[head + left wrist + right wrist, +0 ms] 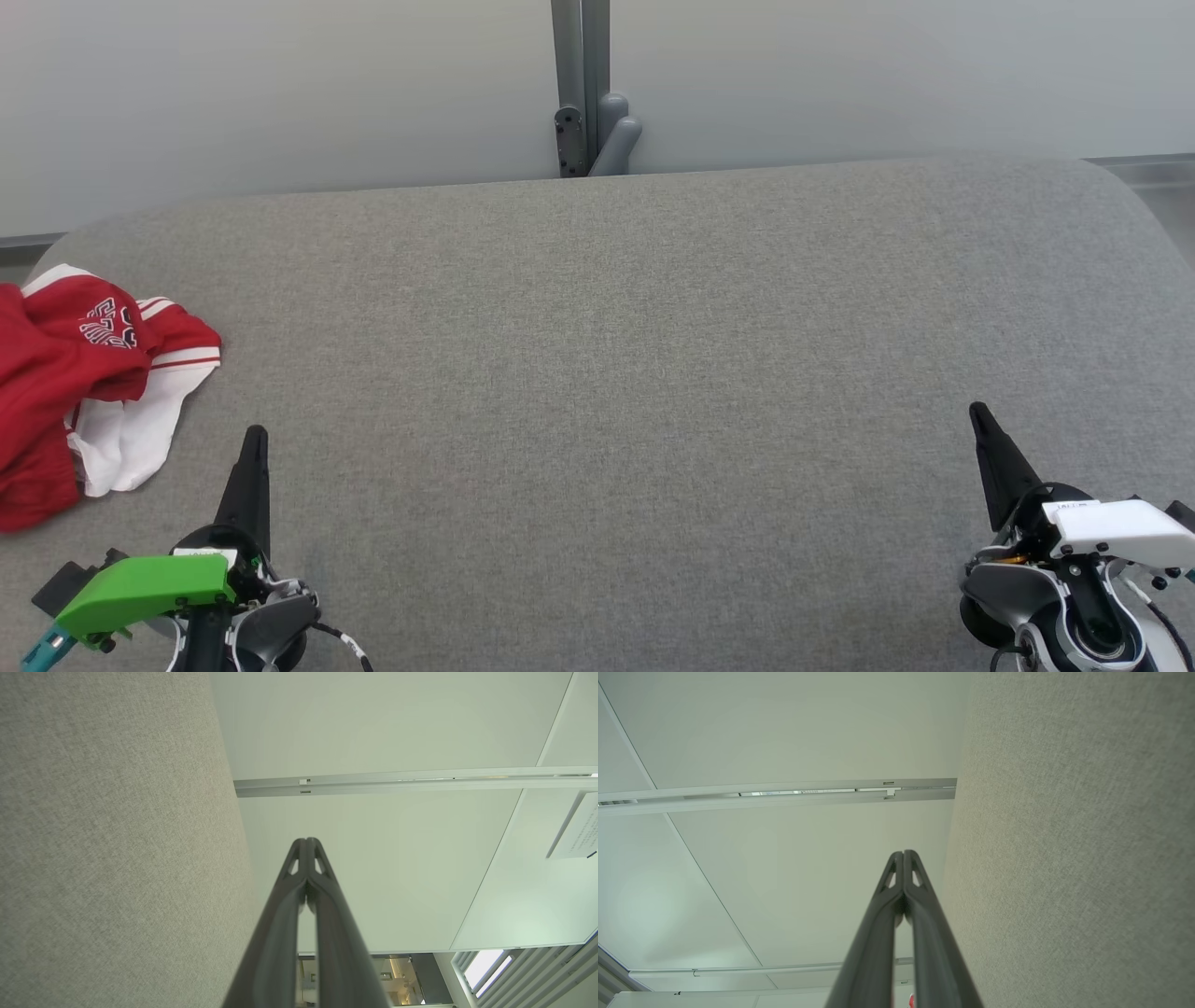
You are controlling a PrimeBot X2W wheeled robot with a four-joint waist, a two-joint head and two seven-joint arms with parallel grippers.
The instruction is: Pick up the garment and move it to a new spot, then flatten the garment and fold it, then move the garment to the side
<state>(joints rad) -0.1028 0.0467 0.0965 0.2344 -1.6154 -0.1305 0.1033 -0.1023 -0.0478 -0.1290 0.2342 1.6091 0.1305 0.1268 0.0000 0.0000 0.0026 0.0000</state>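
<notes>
Head view is showing the red-and-white garment [65, 383] lying crumpled at nine o'clock on the grey surface [597, 373], with the left gripper [254, 437] at seven and the right gripper [978, 413] at four o'clock both sitting pinched together, empty.

Grey fabric table [616, 373] — crumpled red-and-white garment [84, 383] at left edge

You have soft, even light on the grey surface [597, 373], with hardly any shadow. Your wrist views bend straight lines, and the window [483, 963] seems overexposed.
</notes>
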